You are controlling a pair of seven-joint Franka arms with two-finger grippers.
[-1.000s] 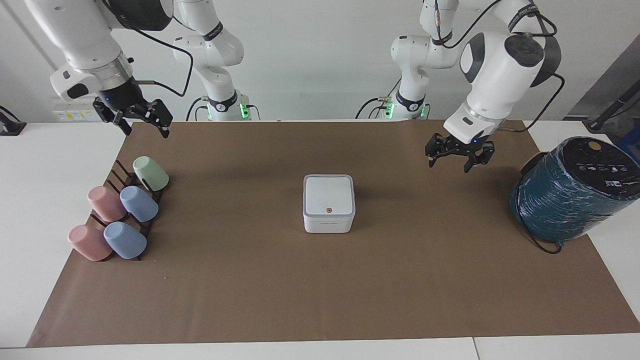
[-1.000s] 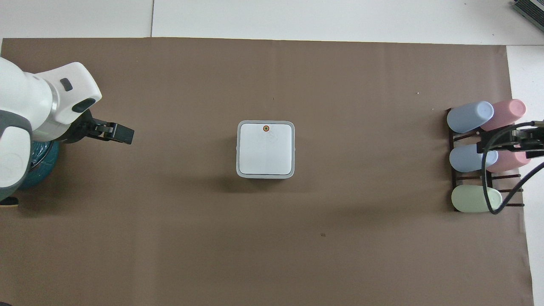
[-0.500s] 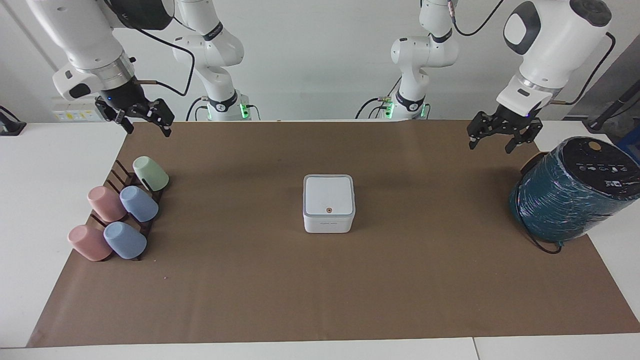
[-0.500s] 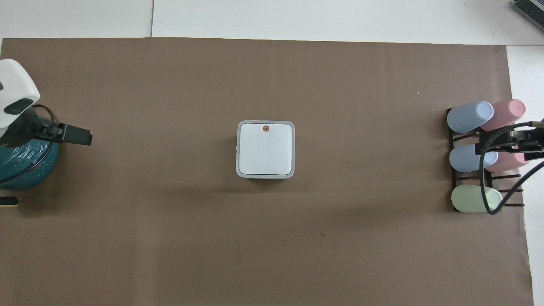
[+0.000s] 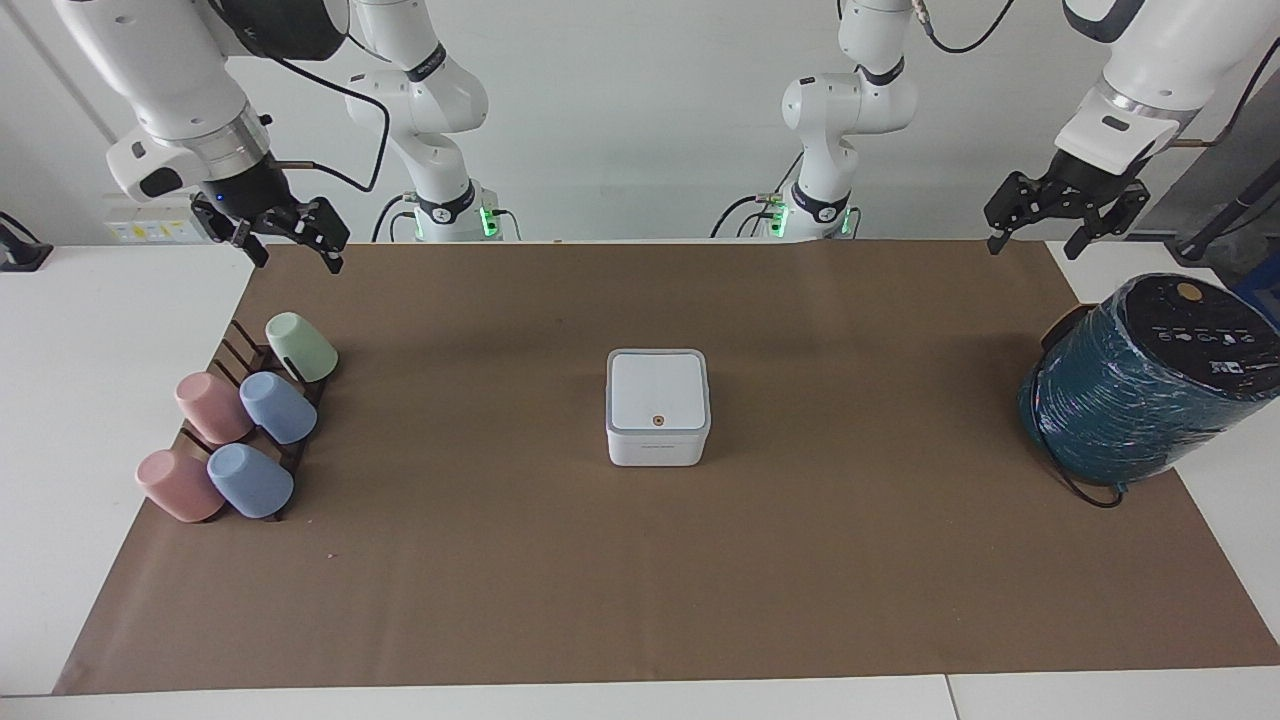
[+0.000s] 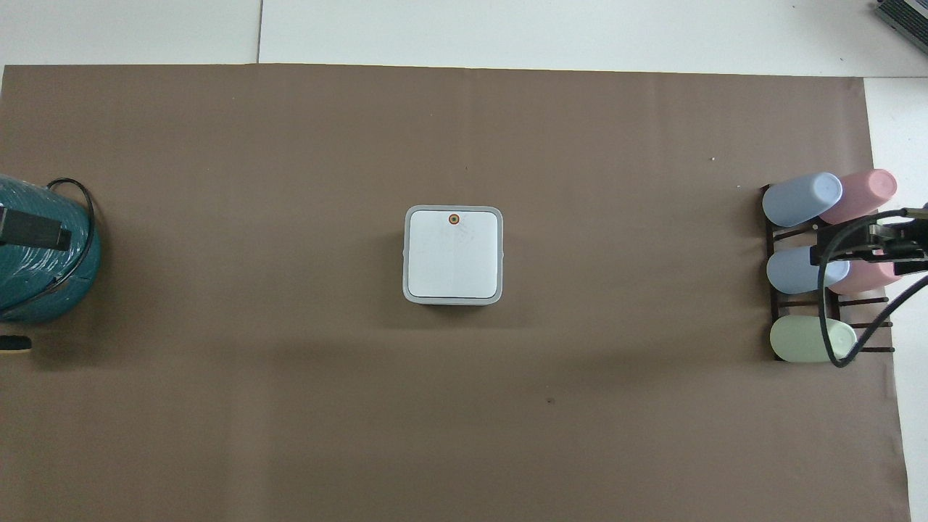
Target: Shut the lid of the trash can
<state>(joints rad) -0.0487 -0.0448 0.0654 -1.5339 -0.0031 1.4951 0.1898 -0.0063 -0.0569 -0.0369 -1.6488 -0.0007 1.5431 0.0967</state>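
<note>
The right hand (image 5: pixel 290 243) hangs in the air over the corner of the brown paper (image 5: pixel 640 560) at the right arm's end of the tabletop (image 5: pixel 60 330), its fingers spread wide and holding nothing. Below it, a dark rack (image 5: pixel 232 352) carries five tipped cups: a green cup (image 5: pixel 301 346) nearest the robots, then a pink cup (image 5: pixel 213 407) beside a blue cup (image 5: pixel 277 407), then another pink and blue pair. In the middle of the paper sits the trash can (image 5: pixel 658 444), with the lid (image 5: pixel 657 389) lying flat and shut on its grey rim, orange dot up. A teal wrapped cylinder (image 5: pixel 1150 385) lies tilted at the left arm's end. The left hand (image 5: pixel 1065 212) hangs above that end's corner, fingers wide apart, empty
</note>
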